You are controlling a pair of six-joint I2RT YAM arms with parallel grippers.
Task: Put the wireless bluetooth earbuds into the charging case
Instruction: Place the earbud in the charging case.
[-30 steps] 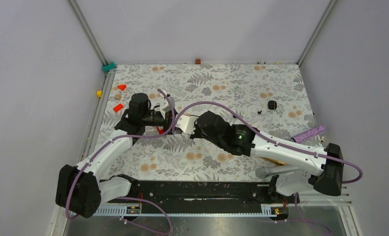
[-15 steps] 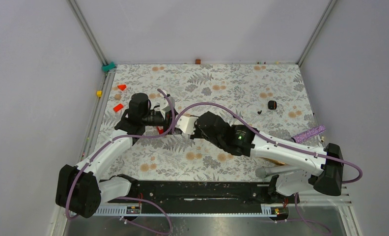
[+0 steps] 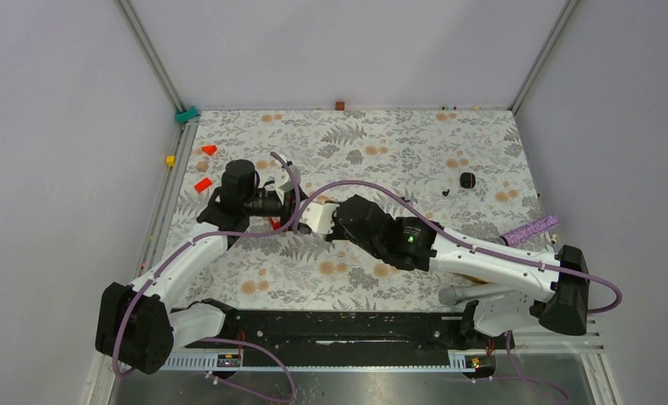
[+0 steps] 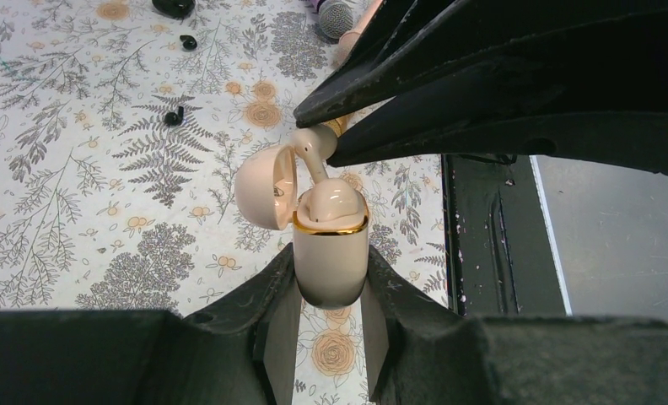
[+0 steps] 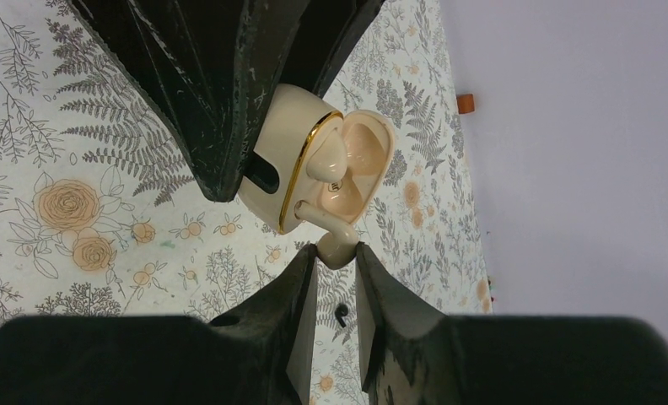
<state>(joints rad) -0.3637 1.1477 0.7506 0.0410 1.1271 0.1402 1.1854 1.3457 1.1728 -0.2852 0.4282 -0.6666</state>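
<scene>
My left gripper (image 4: 331, 260) is shut on a cream charging case (image 4: 331, 266) with a gold rim, held upright above the table, its lid (image 4: 267, 187) open. One pale earbud (image 4: 331, 201) sits in the case. My right gripper (image 5: 336, 253) is shut on a second pale earbud (image 5: 337, 243), whose stem reaches into the case's open mouth (image 5: 309, 207). In the top view the two grippers (image 3: 282, 205) (image 3: 310, 213) meet left of centre. Black earbuds lie on the table (image 4: 174, 116) (image 4: 188, 41) (image 3: 445, 192).
A black rounded object (image 3: 467, 179) lies at the right back. Orange-red bits (image 3: 209, 149) (image 3: 202, 184) lie at the left. A purple microphone (image 3: 530, 229) lies at the right edge. A brown block (image 3: 340, 105) sits at the back wall. The black base rail (image 4: 491, 236) runs along the near edge.
My right gripper has stayed almost in place with the earbud. The left arm has stayed in place.
</scene>
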